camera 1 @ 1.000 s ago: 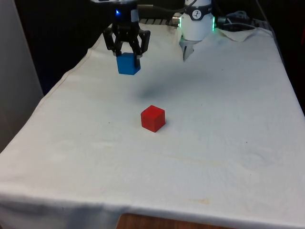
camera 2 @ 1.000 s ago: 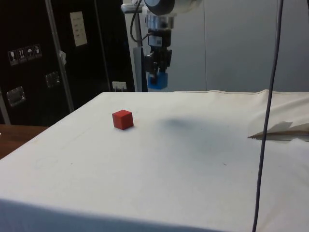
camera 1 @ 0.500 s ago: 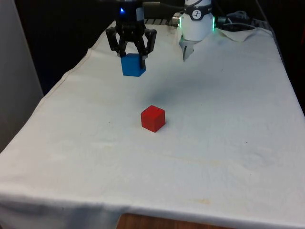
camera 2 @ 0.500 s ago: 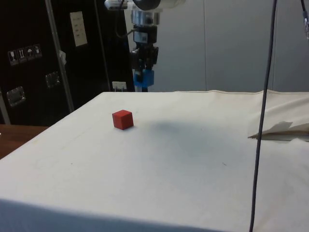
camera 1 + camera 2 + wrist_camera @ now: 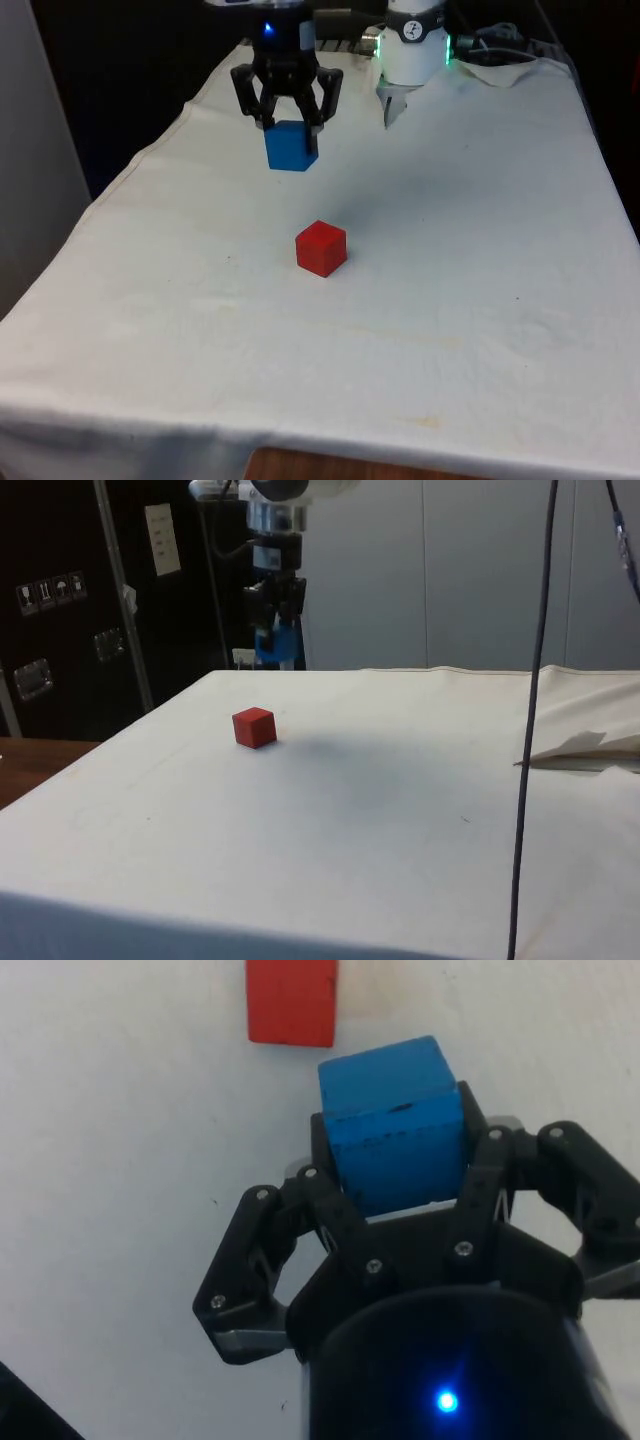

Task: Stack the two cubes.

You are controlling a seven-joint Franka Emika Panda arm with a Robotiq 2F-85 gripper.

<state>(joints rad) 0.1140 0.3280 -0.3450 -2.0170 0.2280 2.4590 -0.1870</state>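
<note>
The tool (image 5: pixel 288 125) is clamped on the blue cube (image 5: pixel 291 146), which is held in the air above the surface (image 5: pixel 480 250). The red cube (image 5: pixel 321 248) is seen resting on the cloth, nearer the front camera, well apart from the tool.

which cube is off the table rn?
The blue cube: it is clamped in the gripper and held in the air above the cloth. The red cube sits on the table, apart from it.

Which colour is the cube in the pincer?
Blue cube, held in the pincer; clearest in the front view.
</note>
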